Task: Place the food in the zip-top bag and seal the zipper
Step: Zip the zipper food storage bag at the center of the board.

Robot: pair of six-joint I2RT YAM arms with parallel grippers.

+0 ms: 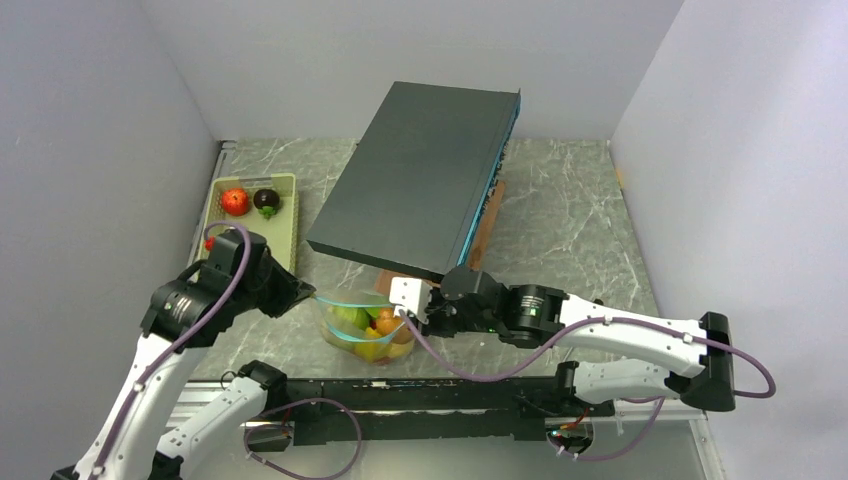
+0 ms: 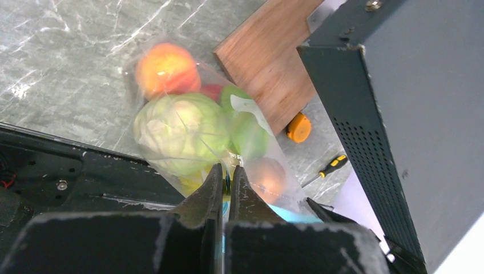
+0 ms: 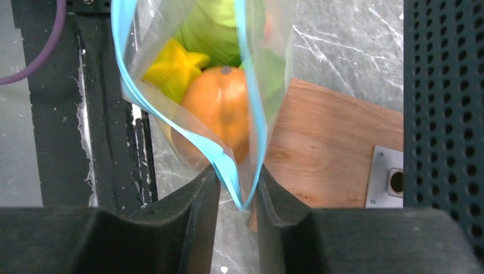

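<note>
1. top external view: the bag (image 1: 358,325) of food (image 2: 181,132) sits by the middle of the bench's (image 1: 570,220) near edge, mouth gaping.
2. to seal well, i judge: pinch the zipper (image 3: 227,166) squarely and keep it taut.
3. left gripper (image 2: 227,171): fingers together, clamped on the bag's rim.
4. right gripper (image 3: 235,182): narrowly apart, zipper corner loose between.

Table (image 1: 580,230) viewed from high above. Bag (image 1: 360,325) viewed close by both wrist cameras, opposite ends; shared everywhere.
</note>
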